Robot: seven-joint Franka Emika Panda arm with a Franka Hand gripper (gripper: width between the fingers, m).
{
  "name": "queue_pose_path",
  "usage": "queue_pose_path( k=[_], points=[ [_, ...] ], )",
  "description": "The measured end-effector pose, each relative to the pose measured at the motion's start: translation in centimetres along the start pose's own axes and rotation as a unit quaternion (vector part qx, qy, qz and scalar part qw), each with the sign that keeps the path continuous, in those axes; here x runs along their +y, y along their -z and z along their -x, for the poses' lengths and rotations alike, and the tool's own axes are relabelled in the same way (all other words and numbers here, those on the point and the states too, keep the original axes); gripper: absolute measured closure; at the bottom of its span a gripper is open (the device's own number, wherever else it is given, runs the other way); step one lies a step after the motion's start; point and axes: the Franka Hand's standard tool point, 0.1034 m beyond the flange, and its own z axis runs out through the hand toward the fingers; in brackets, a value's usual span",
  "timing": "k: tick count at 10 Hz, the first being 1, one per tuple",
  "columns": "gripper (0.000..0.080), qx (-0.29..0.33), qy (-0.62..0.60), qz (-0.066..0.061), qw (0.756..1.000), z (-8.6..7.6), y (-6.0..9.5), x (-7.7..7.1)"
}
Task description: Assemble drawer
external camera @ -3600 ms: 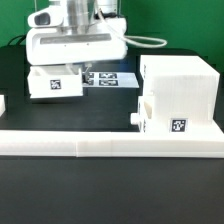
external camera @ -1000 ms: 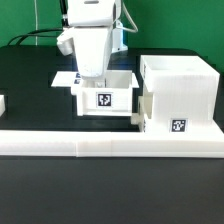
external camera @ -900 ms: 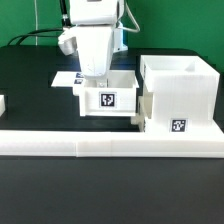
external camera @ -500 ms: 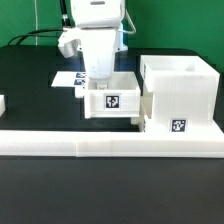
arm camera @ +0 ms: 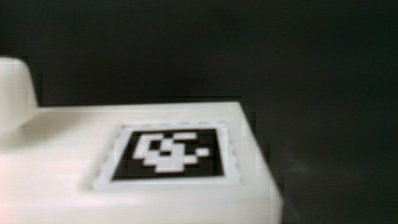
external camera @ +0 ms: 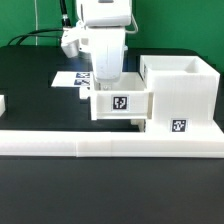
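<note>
Against the shell (external camera: 180, 95), upright open-topped drawer box (external camera: 121, 104), tag toward camera, gripper (external camera: 107, 82) grip unclear.

A black tabletop (external camera: 30, 100) carries everything. A long low white border rail (external camera: 60, 142) runs across it on the near side of the jaws, from the exterior view's left edge to its right. The flat marker board (external camera: 72, 78) with black-and-white tags lies just behind the jaws, toward the exterior view's left. Another white piece (external camera: 2, 103) shows at that view's left edge, well apart from the jaws.
</note>
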Motion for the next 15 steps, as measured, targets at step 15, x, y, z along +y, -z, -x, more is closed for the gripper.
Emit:
queue_pose_path(
  k=[15],
  points=[
    [0.0757, 0.005, -0.028, 0.012, 1.0, -1.6, -0.6, -0.2]
  ],
)
